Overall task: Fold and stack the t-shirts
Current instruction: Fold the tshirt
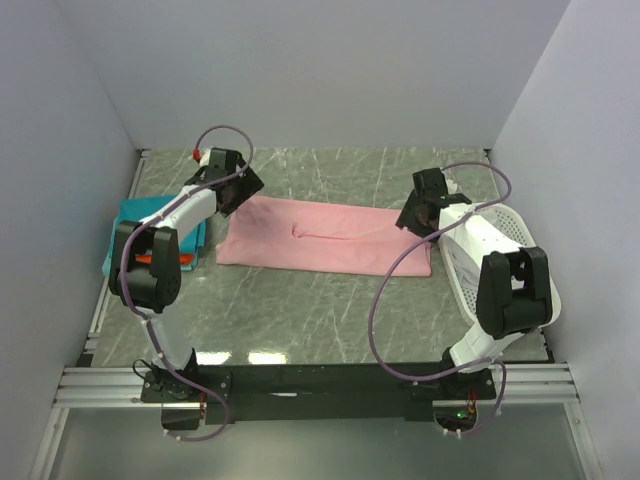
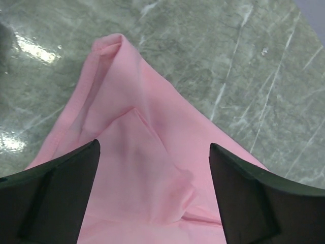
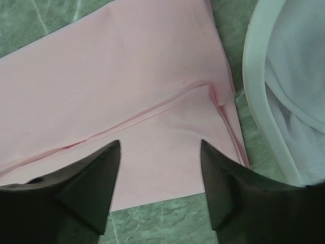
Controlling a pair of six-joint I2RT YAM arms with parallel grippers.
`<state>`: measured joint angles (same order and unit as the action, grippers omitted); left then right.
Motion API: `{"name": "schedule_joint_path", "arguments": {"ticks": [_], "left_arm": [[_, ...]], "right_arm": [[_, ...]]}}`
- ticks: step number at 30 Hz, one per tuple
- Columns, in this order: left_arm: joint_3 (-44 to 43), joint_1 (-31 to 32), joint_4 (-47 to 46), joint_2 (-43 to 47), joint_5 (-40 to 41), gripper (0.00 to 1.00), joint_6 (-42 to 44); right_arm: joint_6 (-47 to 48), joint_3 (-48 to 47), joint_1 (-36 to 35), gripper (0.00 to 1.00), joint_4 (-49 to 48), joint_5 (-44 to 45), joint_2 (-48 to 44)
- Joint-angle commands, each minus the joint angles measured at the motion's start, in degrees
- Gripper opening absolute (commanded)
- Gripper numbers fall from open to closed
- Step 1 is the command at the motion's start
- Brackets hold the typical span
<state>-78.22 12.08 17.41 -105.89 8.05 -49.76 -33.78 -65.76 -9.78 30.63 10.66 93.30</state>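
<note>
A light pink t-shirt (image 1: 325, 237) lies folded into a long strip across the middle of the table. My left gripper (image 1: 243, 187) hovers open over its left end (image 2: 137, 168), nothing between the fingers. Over the strip's right end (image 3: 152, 101), my right gripper (image 1: 415, 215) is open too, holding nothing. A folded teal t-shirt (image 1: 128, 215) lies at the far left under my left arm, with an orange-red one (image 1: 147, 258) showing beside it. White cloth (image 3: 299, 86) sits in the basket.
A white perforated plastic basket (image 1: 520, 228) stands at the right edge, mostly under my right arm; its rim (image 3: 256, 96) lies close beside the pink strip's right end. Grey walls enclose the table on three sides.
</note>
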Motion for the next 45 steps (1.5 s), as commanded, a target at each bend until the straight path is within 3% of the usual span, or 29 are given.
{"name": "schedule_joint_path", "arguments": {"ticks": [1,6,13,19,23,29,35,45], "left_arm": [[-1.33,-0.12,0.0,1.03,-3.48,0.97,0.98],[4.73,0.92,-2.2,3.93,-11.38,0.99,0.1],[14.22,4.18,-5.71,6.57,-13.15,0.99,-3.24],[13.97,4.89,-5.28,2.88,-12.98,0.99,-3.77],[12.56,4.89,-5.28,-1.06,-13.33,0.99,-3.42],[6.68,4.89,-3.08,-6.96,-12.19,0.99,-2.19],[-0.88,4.89,-0.89,-14.25,-12.62,1.0,-1.04],[-12.38,4.89,2.19,-23.92,-15.08,0.99,1.59]], "right_arm": [[2.75,-2.27,-1.37,0.73,-1.54,-0.82,-3.73],[5.3,-3.67,-5.16,0.85,-3.82,-1.6,-2.08],[7.58,-11.92,-5.34,0.88,-6.81,-4.94,8.99],[8.47,-21.15,-5.34,0.89,-1.11,-4.07,18.93],[7.33,-20.29,-5.25,0.89,-0.13,-4.15,21.83],[4.43,-13.62,-5.34,0.89,-2.41,-9.07,20.09],[1.79,0.34,-6.39,0.89,-8.47,-15.04,12.2],[-3.3,23.89,-17.63,0.89,-14.98,-19.17,-1.97]]}}
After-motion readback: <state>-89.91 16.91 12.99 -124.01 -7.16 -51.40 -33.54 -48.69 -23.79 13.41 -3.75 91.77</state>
